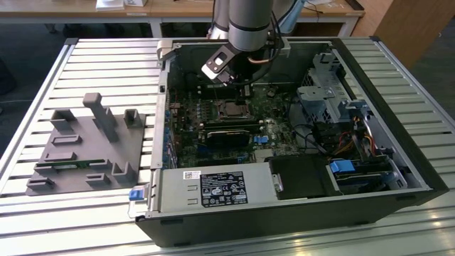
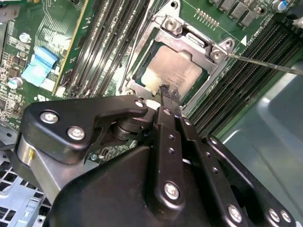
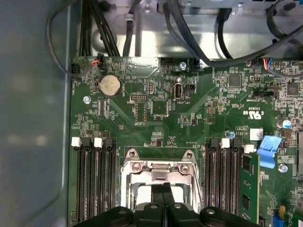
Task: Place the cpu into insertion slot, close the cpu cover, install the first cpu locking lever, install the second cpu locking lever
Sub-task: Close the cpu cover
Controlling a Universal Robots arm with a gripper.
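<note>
The cpu (image 2: 177, 71) shows its pale silvery-beige face in the insertion slot (image 1: 231, 110) on the green board. The silver cpu cover (image 2: 189, 35) lies down around it as a frame, also seen in the first wrist view (image 3: 158, 166). A thin locking lever (image 2: 265, 64) sticks out from one socket corner, away from the frame. My gripper (image 2: 169, 91) is shut with nothing visible between its black fingers, and its tip sits over the cpu's edge near the cover frame. In the exterior view the gripper (image 1: 244, 92) hangs inside the open case just behind the socket.
Black memory slots (image 2: 104, 42) flank the socket on both sides. A black heatsink-like block (image 1: 227, 136) and the grey power supply (image 1: 213, 189) lie nearer the case front. Cables (image 3: 213, 28) run along the case wall. A grey fixture (image 1: 85, 149) stands at the exterior view's left.
</note>
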